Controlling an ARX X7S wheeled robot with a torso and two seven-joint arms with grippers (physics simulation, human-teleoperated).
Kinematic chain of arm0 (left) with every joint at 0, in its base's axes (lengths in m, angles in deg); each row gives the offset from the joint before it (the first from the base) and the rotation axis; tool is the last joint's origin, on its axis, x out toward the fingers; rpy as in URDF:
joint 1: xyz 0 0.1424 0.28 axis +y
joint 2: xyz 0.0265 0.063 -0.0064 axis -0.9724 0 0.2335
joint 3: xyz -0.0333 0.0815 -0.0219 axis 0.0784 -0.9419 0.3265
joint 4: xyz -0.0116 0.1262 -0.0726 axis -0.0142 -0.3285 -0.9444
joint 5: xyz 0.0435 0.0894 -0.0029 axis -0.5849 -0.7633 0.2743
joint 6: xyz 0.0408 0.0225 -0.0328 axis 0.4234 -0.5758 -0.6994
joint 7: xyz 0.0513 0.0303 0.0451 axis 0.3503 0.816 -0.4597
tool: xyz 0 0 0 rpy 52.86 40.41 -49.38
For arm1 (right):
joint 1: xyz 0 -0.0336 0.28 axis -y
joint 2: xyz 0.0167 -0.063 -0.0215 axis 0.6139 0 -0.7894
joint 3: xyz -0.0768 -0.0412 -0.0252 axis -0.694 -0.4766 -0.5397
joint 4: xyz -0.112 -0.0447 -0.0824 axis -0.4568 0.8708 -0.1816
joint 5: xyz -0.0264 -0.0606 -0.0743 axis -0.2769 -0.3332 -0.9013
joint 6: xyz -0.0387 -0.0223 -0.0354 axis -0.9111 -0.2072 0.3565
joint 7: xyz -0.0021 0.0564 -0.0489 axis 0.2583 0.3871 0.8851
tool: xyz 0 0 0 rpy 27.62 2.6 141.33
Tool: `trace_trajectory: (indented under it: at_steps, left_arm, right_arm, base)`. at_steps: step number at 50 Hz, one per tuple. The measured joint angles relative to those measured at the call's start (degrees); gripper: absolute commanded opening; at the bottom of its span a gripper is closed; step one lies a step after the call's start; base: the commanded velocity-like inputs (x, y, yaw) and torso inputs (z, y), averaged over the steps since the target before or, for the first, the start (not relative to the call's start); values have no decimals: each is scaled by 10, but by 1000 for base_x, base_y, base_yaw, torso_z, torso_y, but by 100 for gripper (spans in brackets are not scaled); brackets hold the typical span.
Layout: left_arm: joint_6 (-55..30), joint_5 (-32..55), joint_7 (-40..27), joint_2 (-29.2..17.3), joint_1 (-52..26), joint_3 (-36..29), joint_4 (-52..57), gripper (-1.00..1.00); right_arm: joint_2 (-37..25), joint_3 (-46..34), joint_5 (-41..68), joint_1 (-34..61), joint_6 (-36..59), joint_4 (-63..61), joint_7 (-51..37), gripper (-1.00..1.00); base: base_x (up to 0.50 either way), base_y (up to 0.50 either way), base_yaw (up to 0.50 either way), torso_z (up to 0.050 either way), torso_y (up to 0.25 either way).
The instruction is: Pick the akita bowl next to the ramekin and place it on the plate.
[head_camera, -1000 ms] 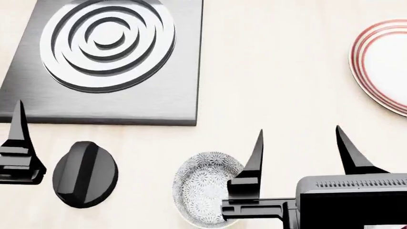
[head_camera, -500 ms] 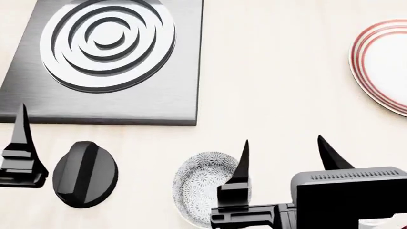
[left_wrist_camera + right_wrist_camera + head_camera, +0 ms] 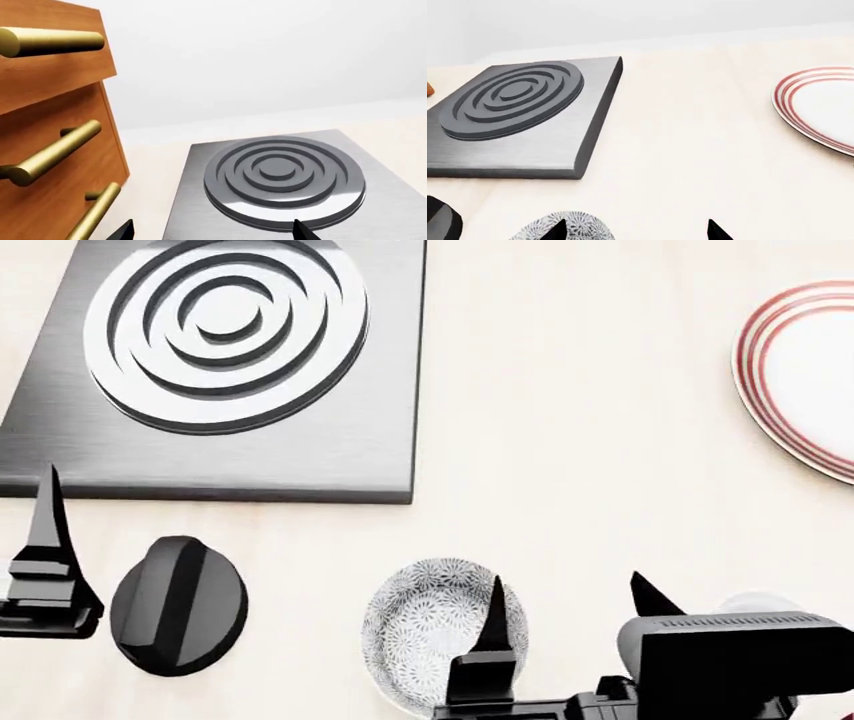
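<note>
Right gripper (image 3: 561, 605): jaws apart, one finger over akita bowl (image 3: 424, 625), no contact yet. Bowl likely rigid, light, glazed/slippery, breakable; grip across rim wall. Left gripper (image 3: 51, 540): state unclear.

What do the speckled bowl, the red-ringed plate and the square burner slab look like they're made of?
Akita bowl: looks like glazed ceramic, grey-white with a fine dark floral print. Plate: probably glossy white ceramic, thin red rings at the rim. Burner slab: apparently brushed metal, grey with fine streaks and a soft sheen. These are simulator renders, so this is appearance only.
</note>
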Motion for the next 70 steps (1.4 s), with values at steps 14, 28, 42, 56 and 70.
trace_trajectory:
  at_steps: [14, 28, 42, 56, 70]
  left_arm:
    - [3, 1, -3, -1, 0, -2, -6, 100]
    - [4, 2, -5, -3, -1, -4, -8, 100]
    - [7, 3, -7, -5, 0, -6, -12, 100]
    - [12, 3, -10, -7, 4, -8, -16, 100]
    - [16, 3, -12, -9, 7, -10, -19, 100]
  right_arm:
    - [11, 7, 20, -2, -5, 32, 5, 100]
    - [18, 6, 32, -6, -12, 63, 5, 100]
    - [19, 4, 42, -15, -23, 89, 6, 100]
    - [19, 5, 53, -22, -35, 115, 9, 100]
    - [22, 13, 71, -21, -38, 139, 9, 100]
  base:
    - [0, 0, 0, 0, 0]
    - [0, 0, 0, 0, 0]
    - [0, 0, 0, 0, 0]
    - [0, 0, 0, 0, 0]
    - [0, 0, 0, 0, 0]
